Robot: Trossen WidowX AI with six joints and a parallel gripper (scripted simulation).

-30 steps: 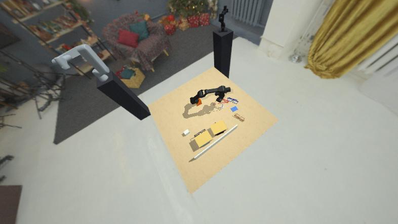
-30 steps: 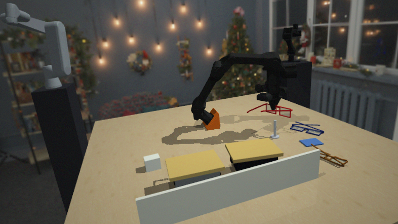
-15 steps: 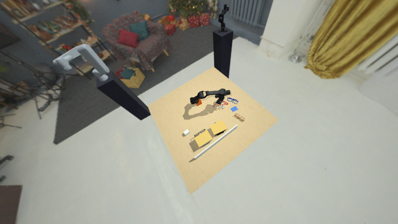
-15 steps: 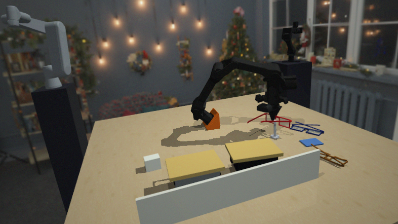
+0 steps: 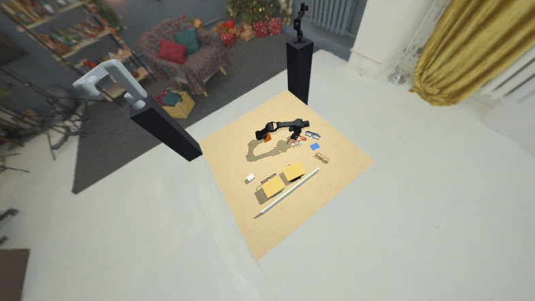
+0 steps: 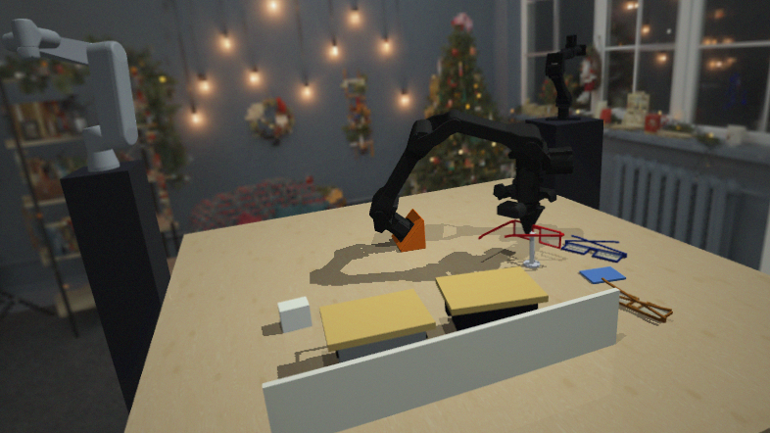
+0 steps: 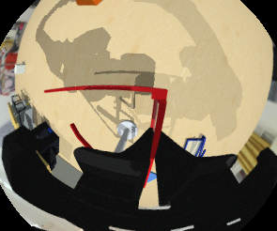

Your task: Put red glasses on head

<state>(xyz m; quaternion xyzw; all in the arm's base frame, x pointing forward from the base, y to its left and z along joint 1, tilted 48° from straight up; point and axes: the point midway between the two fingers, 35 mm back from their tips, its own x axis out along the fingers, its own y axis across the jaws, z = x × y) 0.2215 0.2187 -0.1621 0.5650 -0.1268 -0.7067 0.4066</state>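
Note:
My gripper (image 5: 295,138) (image 6: 530,228) (image 7: 152,130) points down, shut on the red glasses (image 5: 303,138) (image 6: 497,228) (image 7: 160,119). It grips their front near the middle. The glasses are raised above the table with temples unfolded, level with the top of a clear post (image 6: 531,249) (image 7: 125,130); whether they touch it I cannot tell. A dark block (image 7: 53,146) with a small blue mark shows at the wrist view's left, probably the blue-tagged head. The display heads appear mostly hidden under two yellow boards (image 5: 272,186) (image 5: 293,171) (image 6: 377,317) (image 6: 491,290); noses and ears are not visible.
A long white wall (image 5: 290,191) (image 6: 443,365) stands in front of the boards. Blue glasses (image 5: 312,135) (image 6: 594,250), a blue pad (image 5: 314,146) (image 6: 601,275) and brown glasses (image 5: 321,157) (image 6: 642,306) lie right. A white block (image 5: 250,177) (image 6: 294,314) stands left. The orange wedge (image 6: 417,235) is by the arm's base.

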